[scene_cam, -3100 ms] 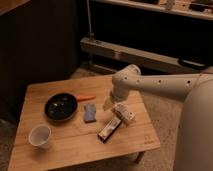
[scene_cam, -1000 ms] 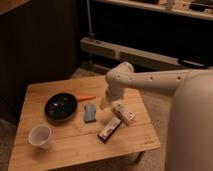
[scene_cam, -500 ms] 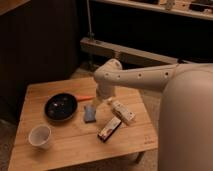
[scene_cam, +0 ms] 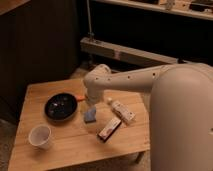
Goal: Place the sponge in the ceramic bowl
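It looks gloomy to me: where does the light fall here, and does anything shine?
Camera view: dim, warm light falls on the table; the background is dark. The ceramic bowl shows faint glints inside. The white arm is brightest. The gripper hangs just above the sponge, where the wood looks darker.

table [scene_cam: 60,150] matt wood | ceramic bowl [scene_cam: 61,107] glossy | arm [scene_cam: 135,80] smooth white | tool [scene_cam: 91,103] over sponge [scene_cam: 90,117]

The arm [scene_cam: 137,78] is a smooth off-white tube dotted with small dark specks, ending in a rounded white joint [scene_cam: 97,80]; a broad pale shell [scene_cam: 182,120] fills 4 o'clock. The gripper [scene_cam: 92,103] hangs under that joint, toward 7 o'clock of centre
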Robot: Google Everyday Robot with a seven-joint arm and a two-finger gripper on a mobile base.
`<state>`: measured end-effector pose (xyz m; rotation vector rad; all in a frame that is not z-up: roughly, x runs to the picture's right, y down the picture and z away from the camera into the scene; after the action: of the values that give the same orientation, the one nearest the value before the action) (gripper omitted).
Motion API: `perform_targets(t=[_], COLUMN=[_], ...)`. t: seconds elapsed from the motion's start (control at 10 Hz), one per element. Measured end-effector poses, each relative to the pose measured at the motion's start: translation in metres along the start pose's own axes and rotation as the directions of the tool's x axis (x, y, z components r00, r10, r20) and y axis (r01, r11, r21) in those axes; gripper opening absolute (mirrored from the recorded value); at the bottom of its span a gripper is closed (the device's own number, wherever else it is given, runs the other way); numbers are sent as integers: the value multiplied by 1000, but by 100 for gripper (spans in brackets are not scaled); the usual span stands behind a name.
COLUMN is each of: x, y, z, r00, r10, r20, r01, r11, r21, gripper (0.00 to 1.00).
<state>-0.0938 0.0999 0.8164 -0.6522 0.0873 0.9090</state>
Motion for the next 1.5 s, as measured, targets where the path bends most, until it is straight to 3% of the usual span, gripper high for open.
perform_targets(t=[0.2,0.4,0.5,0.7,0.9,1.5], x=[-8,-11,-14,-9,-10,4], y=[18,21,27,16,18,-13], z=[23,47,54,63,67,67], r00=[1000,998,997,993,990,973], r10=[-10,13,20,61,90,197], r20=[-23,-65,-76,-105,-111,-120], r01=[10,-9,-13,-49,-78,-183], r11=[1000,998,997,992,991,976], r21=[-1,65,81,112,105,115], gripper=[80,80,80,80,80,80])
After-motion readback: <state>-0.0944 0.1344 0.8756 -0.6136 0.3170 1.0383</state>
